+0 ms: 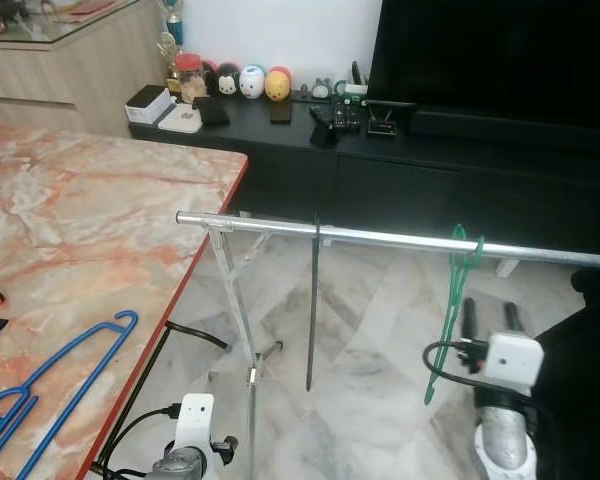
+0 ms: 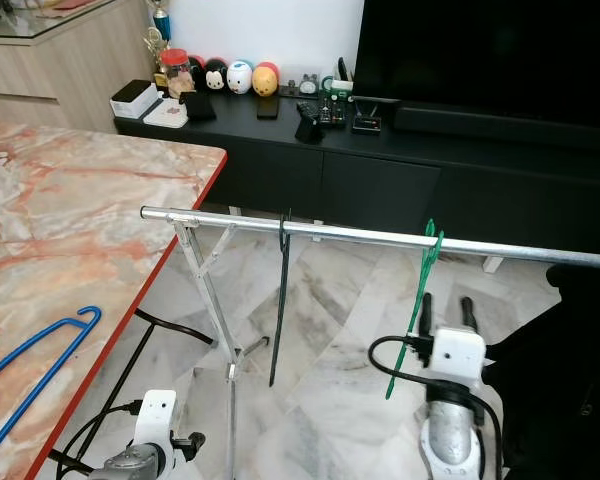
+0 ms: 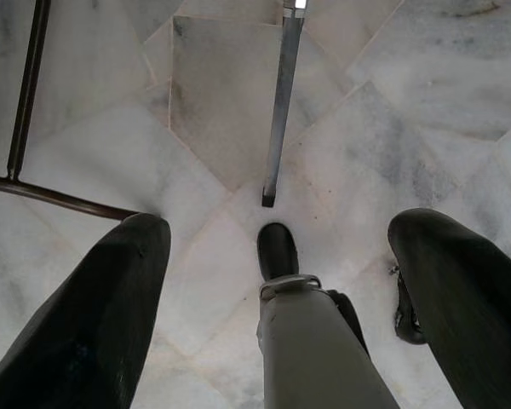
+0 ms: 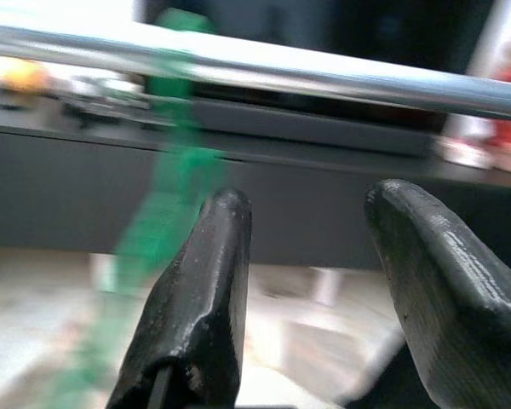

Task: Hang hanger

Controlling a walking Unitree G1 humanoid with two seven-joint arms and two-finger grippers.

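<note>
A silver rail (image 1: 380, 238) spans the view on a folding stand. A green hanger (image 1: 458, 280) hangs from the rail at the right, seen edge-on, and it is blurred in the right wrist view (image 4: 166, 196). A black hanger (image 1: 314, 300) hangs nearer the rail's middle. My right gripper (image 1: 488, 315) is just below the rail, right beside the green hanger, open and holding nothing. A blue hanger (image 1: 55, 375) lies on the marble table (image 1: 90, 220) at the left. My left gripper (image 3: 277, 281) hangs well above the floor, open, with nothing between its fingers.
The stand's legs (image 1: 242, 320) stand between the table's red edge and the rail's middle. A black TV cabinet (image 1: 410, 160) with toys and small items runs behind, under a large TV (image 1: 500, 55). Black cables (image 1: 195, 335) trail below the table edge. A dark object (image 1: 590, 380) sits at the right.
</note>
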